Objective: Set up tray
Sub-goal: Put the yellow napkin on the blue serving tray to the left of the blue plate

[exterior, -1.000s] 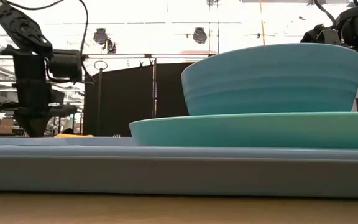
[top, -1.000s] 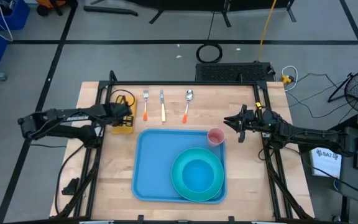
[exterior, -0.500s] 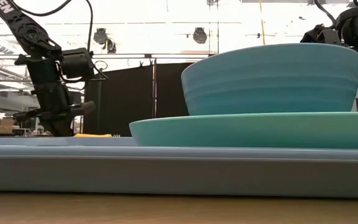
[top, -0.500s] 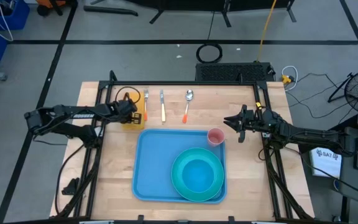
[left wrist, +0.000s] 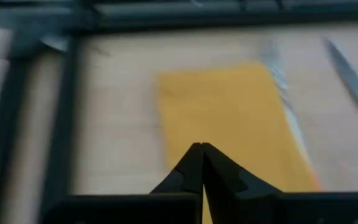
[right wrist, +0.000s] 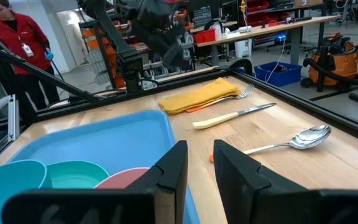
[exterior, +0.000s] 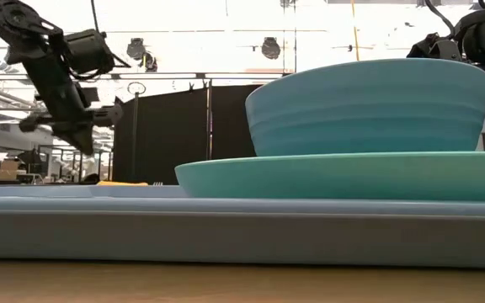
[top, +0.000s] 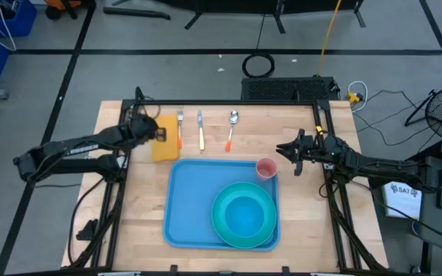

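Lying flat on the wooden surface (top: 129,222), the tray (top: 186,207) sits toward the near edge, a teal plate (top: 267,234) resting in its right half with a blue bowl (top: 244,215) on top of it and a pink cup (top: 266,168) standing in its far right corner. From the low view the tray's rim (exterior: 141,223) runs across the whole width, with the plate and bowl stacked above it. Beyond the tray's far edge lie a yellow cloth (top: 166,142), a fork (top: 180,129) just beside it, a knife (top: 201,130) and a spoon (top: 232,126), all in a row on the bare wood. The left gripper (top: 153,133) hangs raised over the left part of the cloth; its wrist view shows its fingers (left wrist: 188,171) pressed together tip to tip with nothing between them, the cloth spread below. The right gripper (top: 286,149) hovers off the tray's right far corner, near the cup, its fingers (right wrist: 173,165) apart by a narrow gap and empty.
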Controlling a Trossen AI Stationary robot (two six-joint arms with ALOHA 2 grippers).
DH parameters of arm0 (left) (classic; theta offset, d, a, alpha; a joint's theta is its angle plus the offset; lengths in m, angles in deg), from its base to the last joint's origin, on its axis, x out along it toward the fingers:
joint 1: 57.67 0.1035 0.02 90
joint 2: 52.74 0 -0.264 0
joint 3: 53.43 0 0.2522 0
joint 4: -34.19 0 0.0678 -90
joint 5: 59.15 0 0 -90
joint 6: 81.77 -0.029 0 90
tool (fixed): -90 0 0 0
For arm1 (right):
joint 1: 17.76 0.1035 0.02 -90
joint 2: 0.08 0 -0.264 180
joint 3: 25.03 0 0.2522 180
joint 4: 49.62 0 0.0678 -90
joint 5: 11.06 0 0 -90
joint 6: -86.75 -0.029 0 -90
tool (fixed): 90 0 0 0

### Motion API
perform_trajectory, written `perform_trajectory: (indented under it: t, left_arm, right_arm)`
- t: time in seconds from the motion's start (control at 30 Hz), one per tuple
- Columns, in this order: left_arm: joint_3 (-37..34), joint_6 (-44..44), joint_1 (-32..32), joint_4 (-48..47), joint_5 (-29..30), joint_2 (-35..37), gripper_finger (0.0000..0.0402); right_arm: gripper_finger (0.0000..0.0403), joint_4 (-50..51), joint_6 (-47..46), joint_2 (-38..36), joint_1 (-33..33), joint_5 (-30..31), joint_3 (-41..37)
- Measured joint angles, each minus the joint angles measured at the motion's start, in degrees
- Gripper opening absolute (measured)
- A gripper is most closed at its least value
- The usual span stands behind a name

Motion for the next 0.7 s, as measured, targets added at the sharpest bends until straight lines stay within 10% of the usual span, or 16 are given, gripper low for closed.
perform_trajectory:
  t: [0.7]
  left_arm:
    - [0.06,-11.54,18.15,14.41,-10.55,-13.48,0.0209]
  right_arm:
    - [0.0068,-0.02,-0.61,0.04,0.00,-1.58,0.00]
